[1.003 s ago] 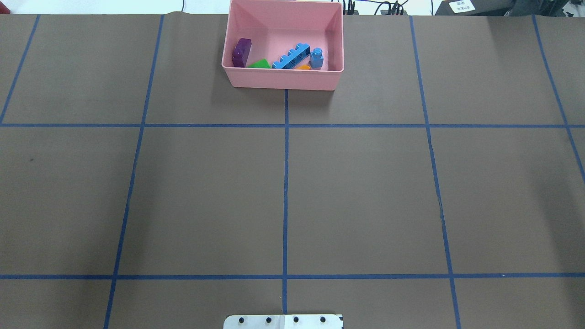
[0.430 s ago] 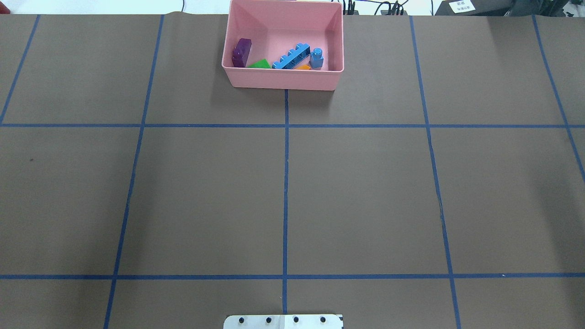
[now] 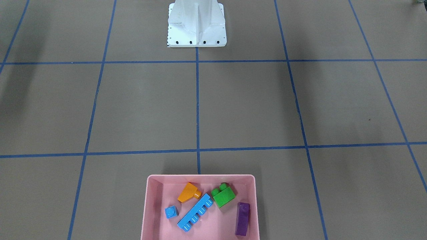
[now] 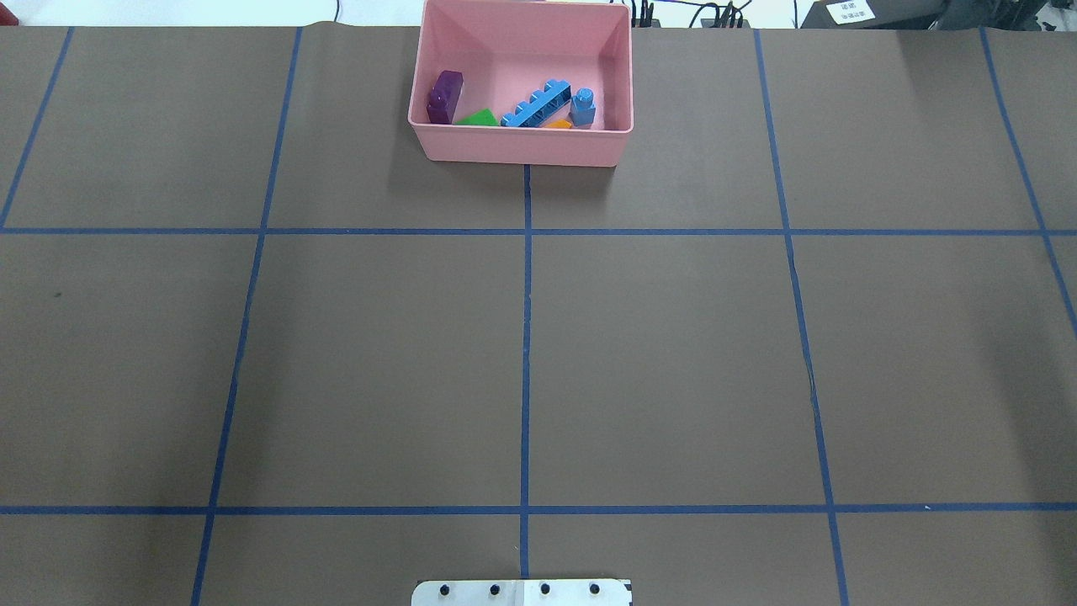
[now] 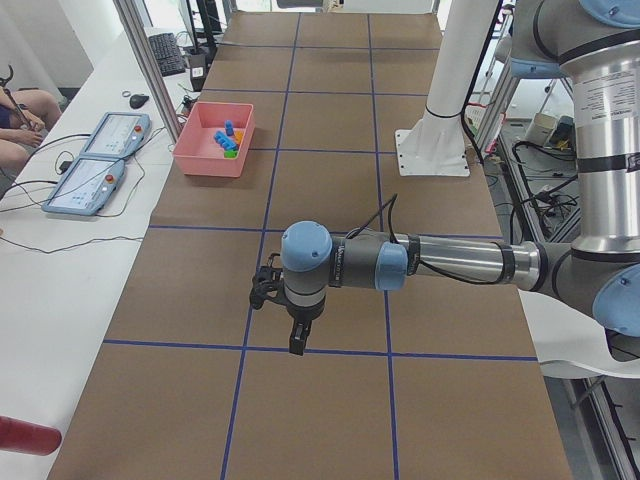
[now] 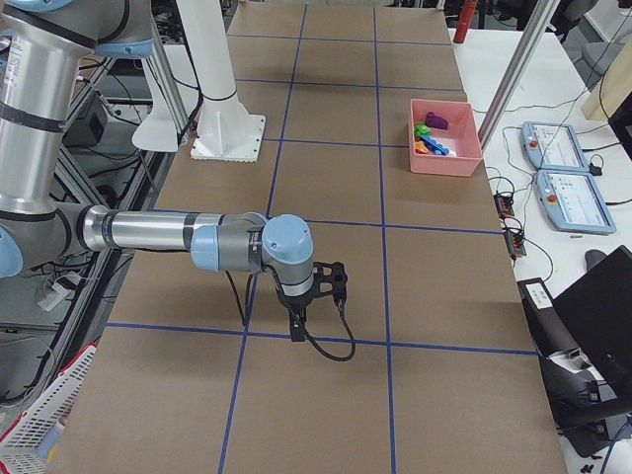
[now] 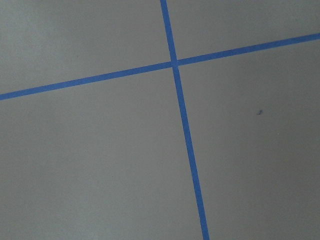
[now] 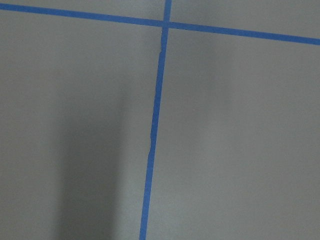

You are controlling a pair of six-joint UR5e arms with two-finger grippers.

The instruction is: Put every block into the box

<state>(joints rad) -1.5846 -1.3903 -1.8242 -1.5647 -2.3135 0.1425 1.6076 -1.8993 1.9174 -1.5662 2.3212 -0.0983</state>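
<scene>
The pink box point(image 3: 200, 176) holds all five blocks: orange sloped point(image 3: 187, 192), small blue cube point(image 3: 171, 212), long blue strip point(image 3: 195, 216), green two-stud point(image 3: 223, 196) and purple point(image 3: 242, 219). From overhead the box point(image 4: 522, 150) stands at the table's far middle, with the purple block point(image 4: 444, 96) at its left and the blue cube point(image 4: 582, 106) at its right. My left gripper point(image 5: 297, 340) shows only in the exterior left view, low over the table and far from the box; I cannot tell its state. My right gripper point(image 6: 296, 326) shows only in the exterior right view; I cannot tell its state either.
The white robot base point(image 3: 196, 26) stands at the table's near edge point(image 4: 522, 592). Blue tape lines point(image 4: 526, 337) grid the brown table. Two tablets point(image 5: 100, 150) lie on the side bench beyond the box, where a seated person point(image 5: 20, 110) shows.
</scene>
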